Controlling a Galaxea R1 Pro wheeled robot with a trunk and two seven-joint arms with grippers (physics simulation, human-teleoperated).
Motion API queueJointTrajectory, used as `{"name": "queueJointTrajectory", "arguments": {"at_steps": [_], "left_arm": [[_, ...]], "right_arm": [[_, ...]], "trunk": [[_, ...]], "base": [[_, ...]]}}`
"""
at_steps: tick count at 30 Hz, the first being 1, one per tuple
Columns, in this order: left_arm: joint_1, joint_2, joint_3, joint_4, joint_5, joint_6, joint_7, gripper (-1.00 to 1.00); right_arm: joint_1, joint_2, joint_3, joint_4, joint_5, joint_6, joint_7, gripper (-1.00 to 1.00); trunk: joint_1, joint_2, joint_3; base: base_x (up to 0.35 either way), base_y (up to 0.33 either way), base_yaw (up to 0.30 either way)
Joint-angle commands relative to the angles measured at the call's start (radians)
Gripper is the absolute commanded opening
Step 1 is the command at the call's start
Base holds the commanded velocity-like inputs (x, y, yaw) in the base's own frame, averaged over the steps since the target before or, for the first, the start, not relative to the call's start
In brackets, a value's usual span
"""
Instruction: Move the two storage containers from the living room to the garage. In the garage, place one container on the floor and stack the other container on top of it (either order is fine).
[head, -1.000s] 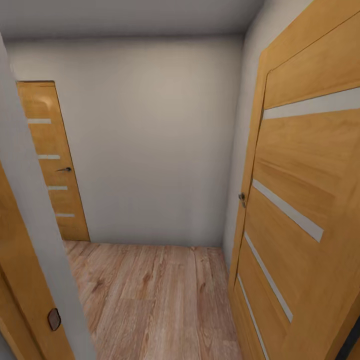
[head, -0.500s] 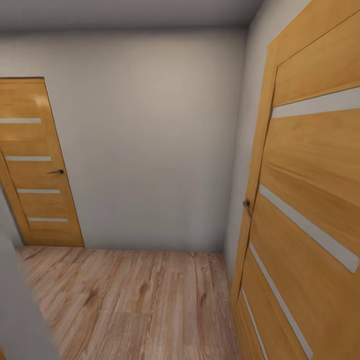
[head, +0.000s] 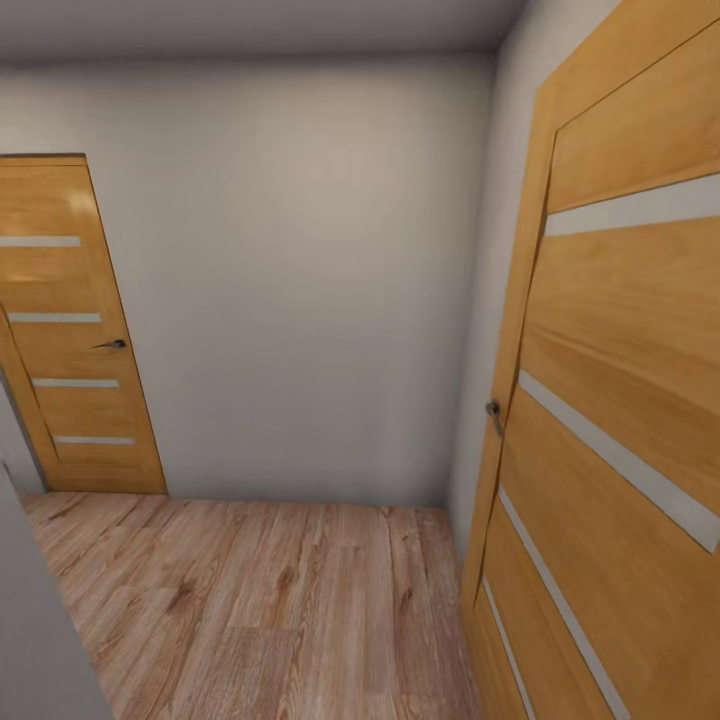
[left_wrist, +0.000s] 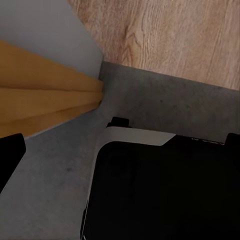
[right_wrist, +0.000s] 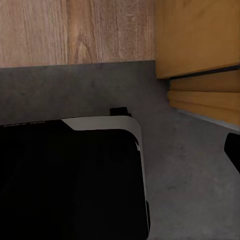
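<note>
The head view looks into a small hallway with a plain white-grey wall (head: 300, 280) ahead and a grey ceiling (head: 250, 25) above. A closed orange-wood door (head: 70, 330) with four narrow glass slits and a dark lever handle (head: 112, 344) stands at the left of that wall. A second, similar door (head: 610, 420) runs along the right side, close to the camera. Light wood plank flooring (head: 270, 610) covers the ground there.

In both wrist views a mottled dark grey concrete floor (left_wrist: 55, 185) meets the wood planks (right_wrist: 65, 30) at a straight seam, beside orange-wood door frames (right_wrist: 200, 40). The robot's black base (left_wrist: 165, 190) sits on the concrete. Neither end effector's fingers can be made out clearly, so I cannot tell their state.
</note>
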Motion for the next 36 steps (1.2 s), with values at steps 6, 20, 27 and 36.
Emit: {"name": "queueJointTrajectory", "arguments": {"at_steps": [6,20,27,36], "left_arm": [[0.0,0.0,-0.003,0.001,0.008,-0.004,0.002,1.0],[0.0,0.001,-0.002,0.001,0.009,-0.004,0.002,1.0],[0.0,0.001,-0.002,0.001,0.008,-0.004,0.002,1.0],[0.0,0.001,-0.002,0.001,0.009,-0.004,0.002,1.0]], "right_arm": [[-0.001,0.0,0.008,0.003,-0.01,-0.006,-0.001,1.0],[-0.001,0.0,0.009,0.003,-0.01,-0.005,-0.002,1.0],[-0.001,0.0,0.009,0.003,-0.01,-0.006,-0.002,1.0],[-0.001,0.0,0.009,0.003,-0.01,-0.002,-0.002,1.0]], "trunk": [[0.0,-0.001,0.0],[0.0,-0.001,0.0],[0.0,-0.001,0.0],[0.0,-0.001,0.0]], "base": [[0.0,-0.101,0.0],[0.0,-0.013,0.0],[0.05,-0.034,0.0],[0.02,-0.015,0.049]]}}
